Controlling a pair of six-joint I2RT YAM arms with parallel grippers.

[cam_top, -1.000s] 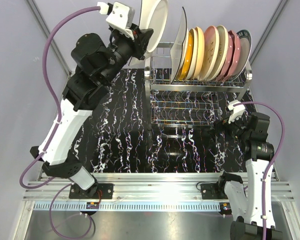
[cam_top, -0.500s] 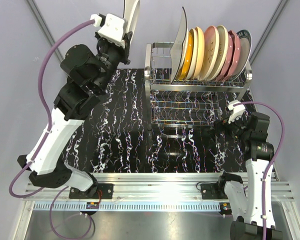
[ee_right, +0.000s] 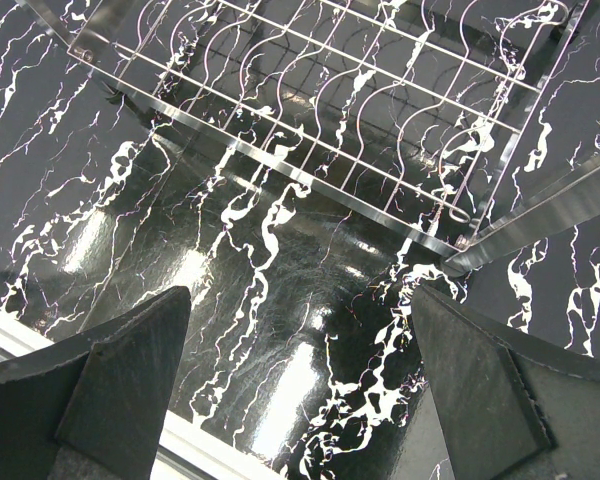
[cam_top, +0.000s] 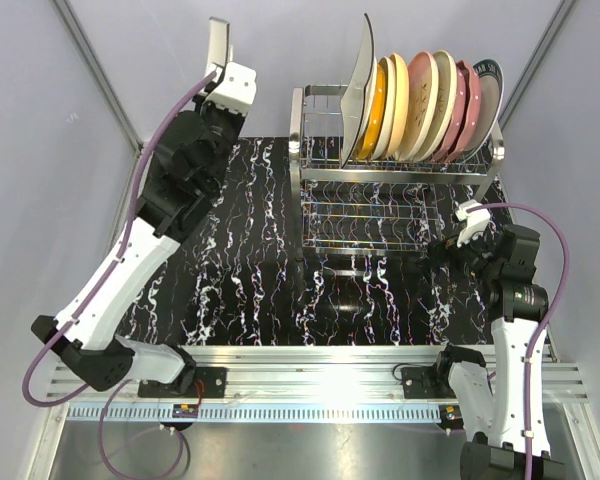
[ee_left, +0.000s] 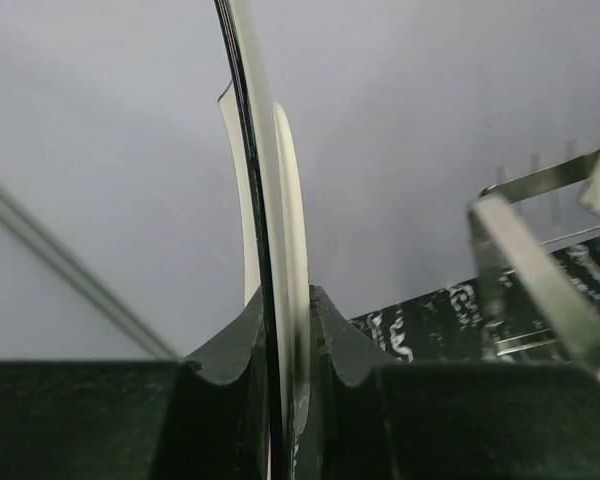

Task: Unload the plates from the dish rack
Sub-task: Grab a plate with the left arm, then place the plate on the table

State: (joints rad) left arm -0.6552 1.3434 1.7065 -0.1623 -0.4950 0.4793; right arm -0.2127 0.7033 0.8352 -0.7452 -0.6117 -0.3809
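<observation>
Currently, a white plate [cam_top: 217,40] is pinched at its rim by the left gripper [cam_top: 221,72] and held on edge, raised, left of the dish rack [cam_top: 400,173]; the other plates [cam_top: 420,95] stand upright in its upper tier. It should be tilted flat and lowered slowly onto the tabletop [cam_top: 240,270]. The right gripper [cam_top: 442,256] is spread wide and empty near the lower tier. The pinch is shown best by the left wrist view; the racked row is seen only from above
</observation>
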